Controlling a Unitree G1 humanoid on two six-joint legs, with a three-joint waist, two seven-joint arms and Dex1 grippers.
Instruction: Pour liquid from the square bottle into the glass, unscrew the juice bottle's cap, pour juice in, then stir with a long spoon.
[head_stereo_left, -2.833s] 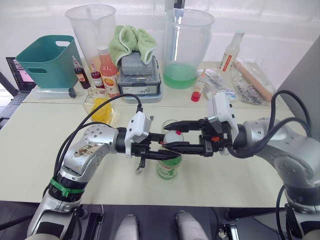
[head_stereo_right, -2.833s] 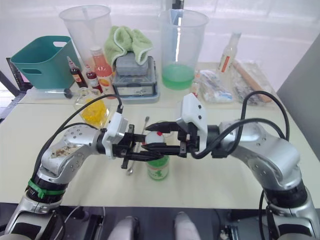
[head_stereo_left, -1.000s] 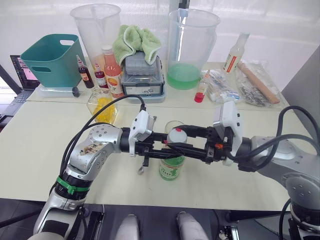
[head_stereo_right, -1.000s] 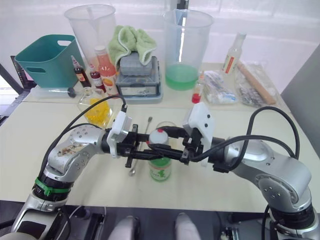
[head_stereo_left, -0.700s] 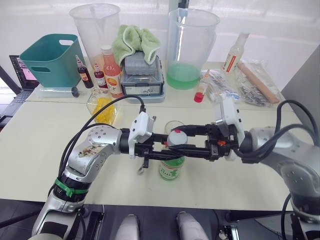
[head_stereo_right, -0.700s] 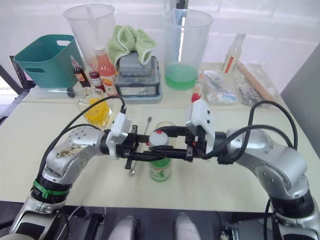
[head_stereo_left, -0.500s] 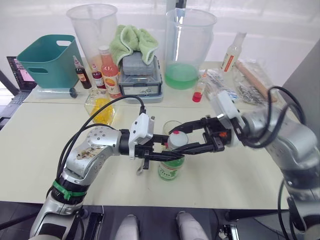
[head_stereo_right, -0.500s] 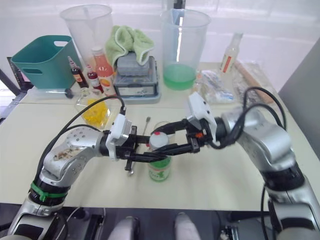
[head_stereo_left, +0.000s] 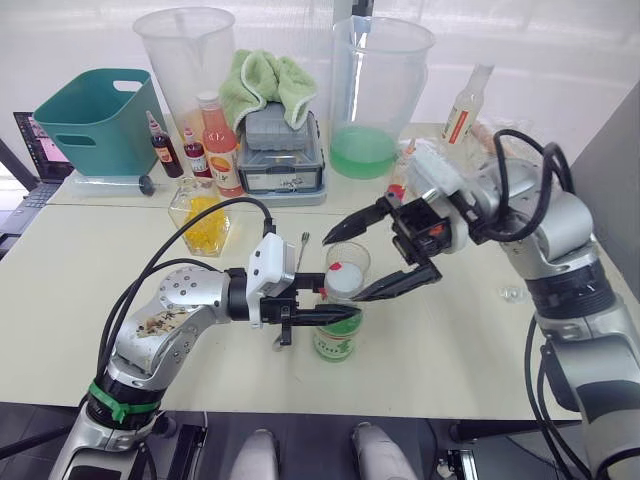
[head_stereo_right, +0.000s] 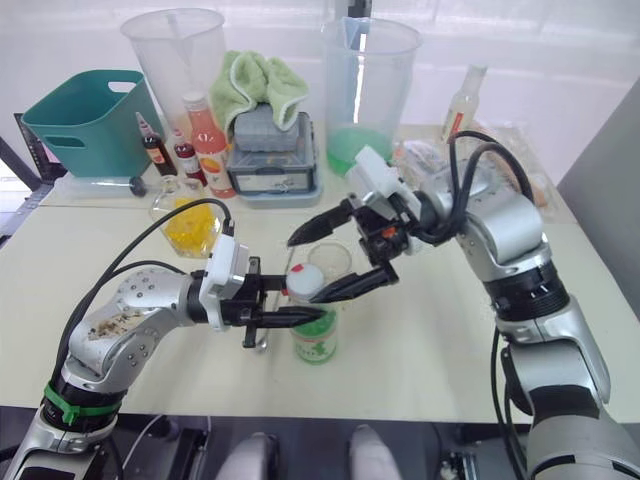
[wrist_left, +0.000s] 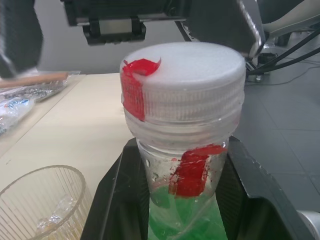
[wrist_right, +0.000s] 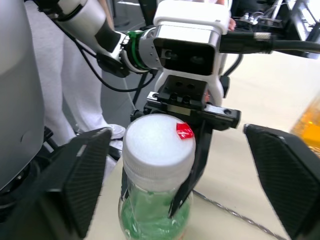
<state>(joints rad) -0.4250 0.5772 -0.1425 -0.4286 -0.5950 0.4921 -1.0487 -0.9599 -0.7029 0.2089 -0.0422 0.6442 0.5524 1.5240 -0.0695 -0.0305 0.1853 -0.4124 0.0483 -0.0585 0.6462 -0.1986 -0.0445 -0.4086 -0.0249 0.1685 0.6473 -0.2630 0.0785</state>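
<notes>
The left tool (head_stereo_left: 335, 312) clamps the juice bottle (head_stereo_left: 338, 335) at its neck near the worktop's front edge. The right tool (head_stereo_left: 372, 260) hangs released beside the cap (wrist_left: 184, 75). Ribbed and stiff, the cap should take a firm side pinch.

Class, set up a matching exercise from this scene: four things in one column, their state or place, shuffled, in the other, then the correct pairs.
Things:
1. cap
2. left tool
3. right tool
4. square bottle

States:
A. open, beside the cap
B. shut on the juice bottle neck
C. still screwed on
D. standing apart, holds yellow liquid

Pairs: 1-C, 2-B, 3-A, 4-D
</notes>
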